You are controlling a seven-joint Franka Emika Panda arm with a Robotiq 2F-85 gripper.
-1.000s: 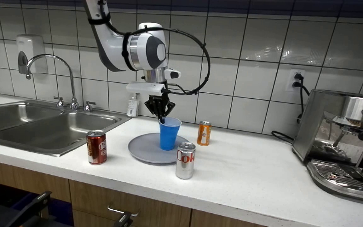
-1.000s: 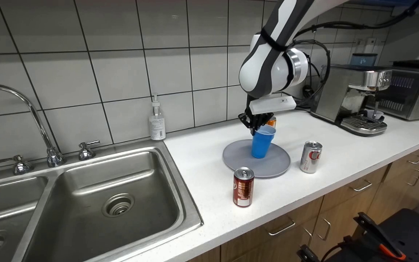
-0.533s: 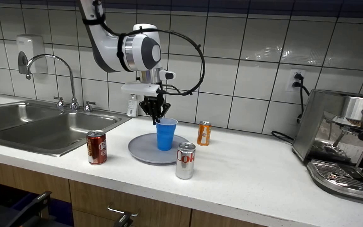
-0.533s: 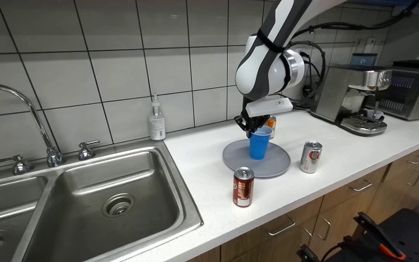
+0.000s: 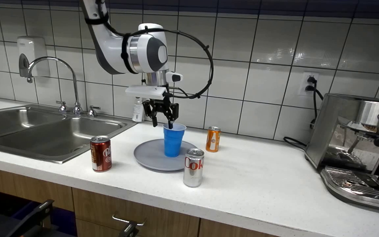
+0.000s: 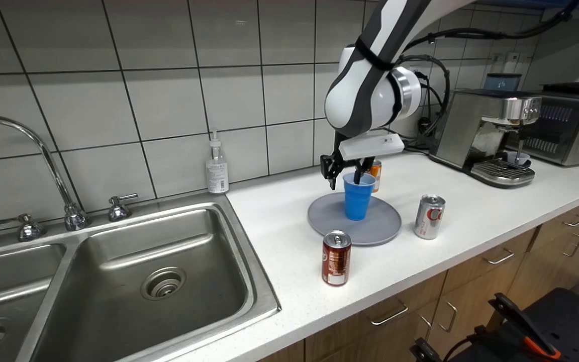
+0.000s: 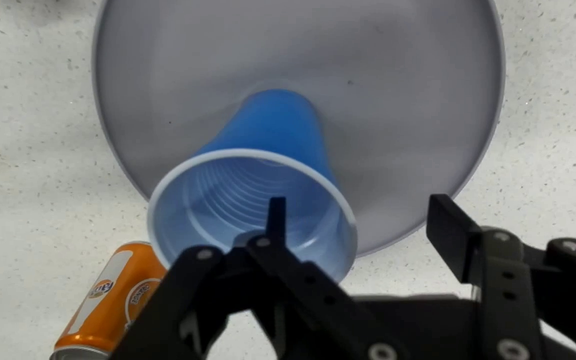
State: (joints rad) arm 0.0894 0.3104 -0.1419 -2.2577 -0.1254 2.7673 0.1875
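A blue plastic cup [image 5: 173, 143] with a pale inside stands upright on a round grey plate [image 5: 147, 157]. My black gripper [image 5: 163, 125] is right over its rim, jaws spread wide. In the wrist view one of the fingers [image 7: 276, 215] reaches over the cup's mouth and appears to dip into it, while the opposite finger hangs outside, over the plate. The cup wall lies between the two fingers, with a broad gap to the outer one, so nothing is gripped. Whether the inner finger touches the cup wall, I cannot tell.
Around the plate stand an orange can [image 5: 213, 140], a silver Coke can [image 5: 193, 168] and a dark red can [image 5: 101, 154]. A steel sink [image 6: 264, 296] borders the counter, with a pump bottle [image 6: 217, 171] behind. A coffee machine [image 5: 350, 144] is farther along.
The cup and gripper shifted slightly toward the sink across the plate, with the jaws together at the rim. Since then the jaws have spread apart and the cup has stayed standing.
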